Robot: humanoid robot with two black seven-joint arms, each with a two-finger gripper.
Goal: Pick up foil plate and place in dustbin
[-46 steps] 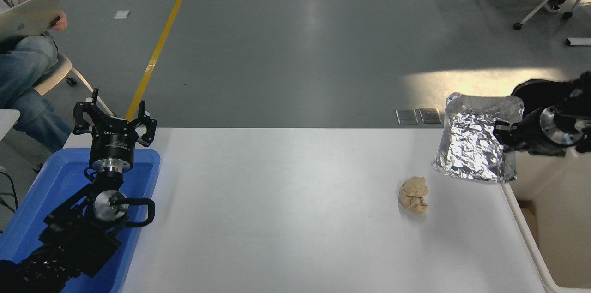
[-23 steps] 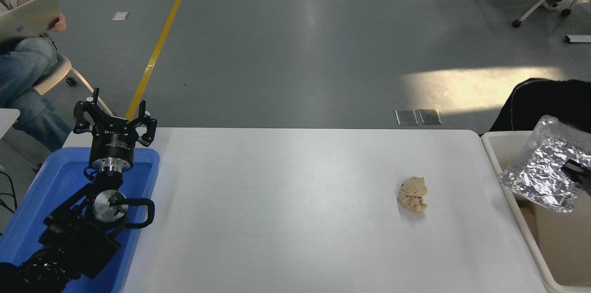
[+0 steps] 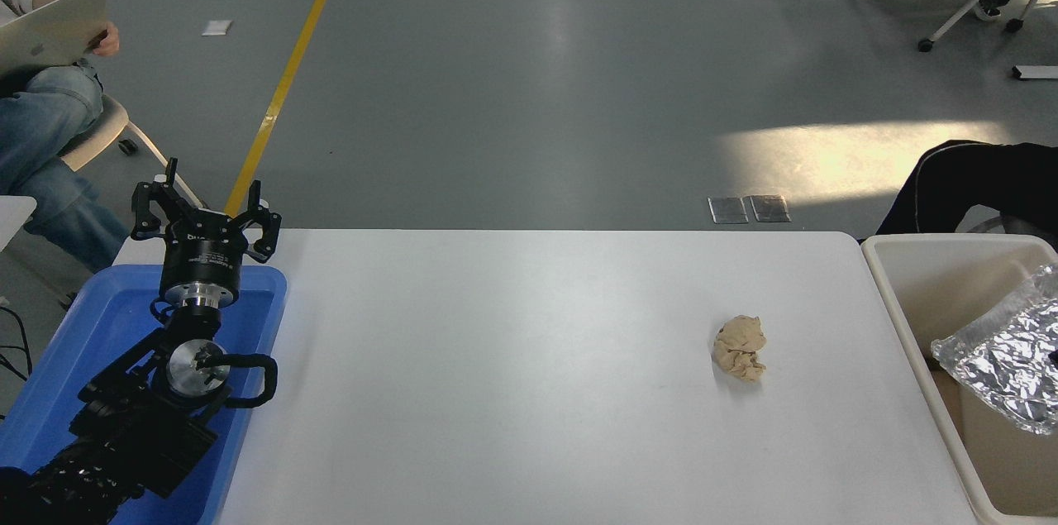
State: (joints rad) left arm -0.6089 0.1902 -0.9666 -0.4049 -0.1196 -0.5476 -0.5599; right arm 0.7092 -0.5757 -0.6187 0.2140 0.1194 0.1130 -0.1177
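The foil plate point(image 3: 1004, 360) is tilted above the dustbin point(image 3: 897, 293), cut off by the picture's right edge. The right claw is lying out of view, so I cannot tell its state. The left claw point(image 3: 205, 207) is resting open over the blue tray point(image 3: 107, 318), far left of the crumpled paper lump point(image 3: 740, 348) lying on the tabletop point(image 3: 512, 368).
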